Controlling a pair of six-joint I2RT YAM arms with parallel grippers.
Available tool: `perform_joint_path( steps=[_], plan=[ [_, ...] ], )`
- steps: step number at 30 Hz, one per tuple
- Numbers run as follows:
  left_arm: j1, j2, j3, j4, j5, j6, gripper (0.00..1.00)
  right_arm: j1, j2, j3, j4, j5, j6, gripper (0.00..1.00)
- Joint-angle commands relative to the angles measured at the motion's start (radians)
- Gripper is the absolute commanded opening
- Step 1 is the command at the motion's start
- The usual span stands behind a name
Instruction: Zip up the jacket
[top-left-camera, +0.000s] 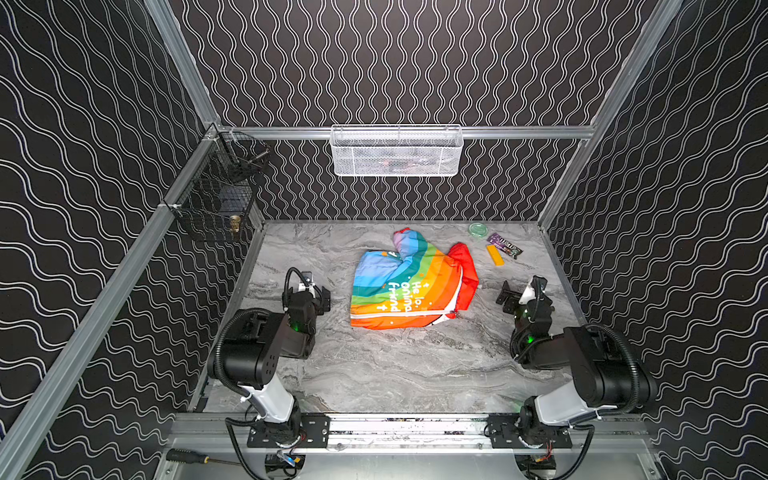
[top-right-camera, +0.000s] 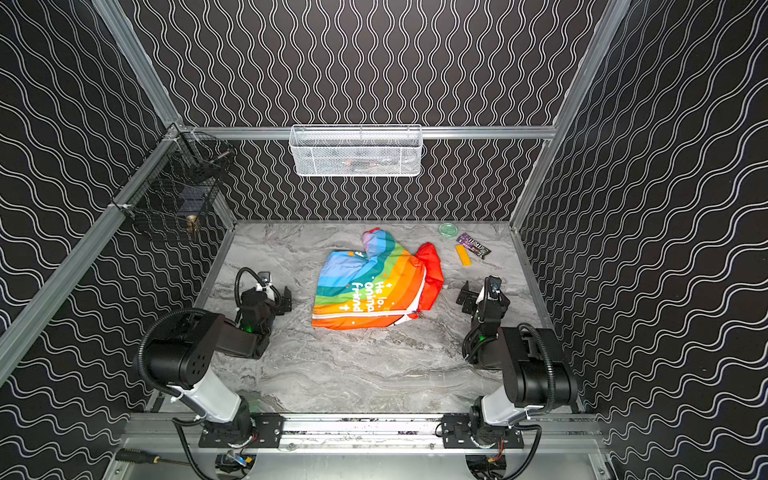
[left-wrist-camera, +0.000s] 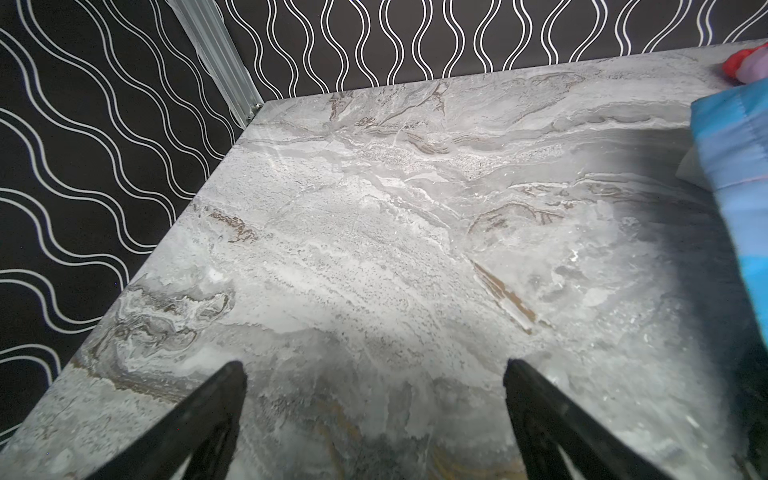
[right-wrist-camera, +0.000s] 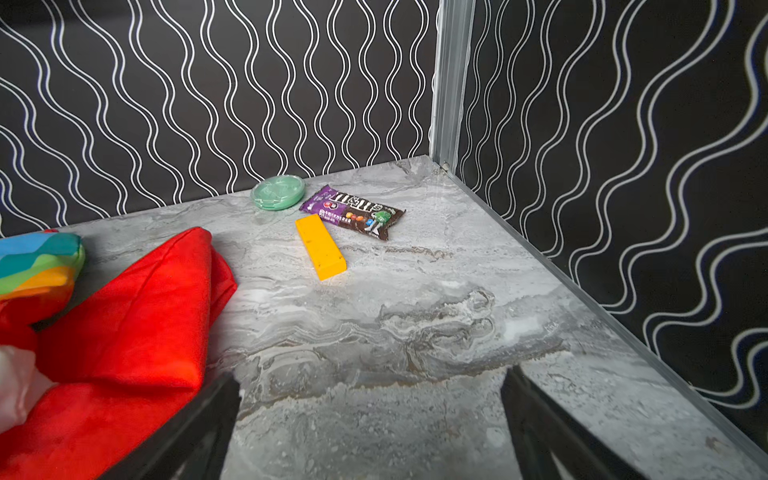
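The rainbow-striped jacket (top-left-camera: 405, 286) (top-right-camera: 368, 286) lies crumpled at the middle of the marble table, white lettering up, its red hood (right-wrist-camera: 124, 332) toward the right. A white zipper (top-left-camera: 459, 286) runs along the edge by the hood. My left gripper (top-left-camera: 325, 297) (top-right-camera: 286, 300) (left-wrist-camera: 374, 365) hovers open to the left of the jacket, apart from it, over bare table. Only a blue edge (left-wrist-camera: 739, 141) and a red-and-pink tip of the jacket show in the left wrist view. My right gripper (top-left-camera: 505, 298) (top-right-camera: 465, 297) (right-wrist-camera: 370, 376) stands open just right of the hood, holding nothing.
A green round lid (right-wrist-camera: 277, 192), a candy packet (right-wrist-camera: 353, 212) and a yellow block (right-wrist-camera: 321, 247) lie at the back right corner. A white mesh basket (top-left-camera: 397, 151) hangs on the back wall, a black wire basket (top-left-camera: 216, 195) on the left wall.
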Motion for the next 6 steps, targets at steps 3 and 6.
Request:
perform_joint_path(
  steps=[3,6],
  plan=[
    [0.003,0.001,0.005,0.028,0.0,0.01,0.99,-0.001,0.004,0.013,-0.001,0.001,0.009,0.99],
    [0.003,-0.002,-0.003,0.04,-0.001,0.011,0.99,-0.001,-0.011,-0.007,0.019,-0.006,0.004,0.99]
  ],
)
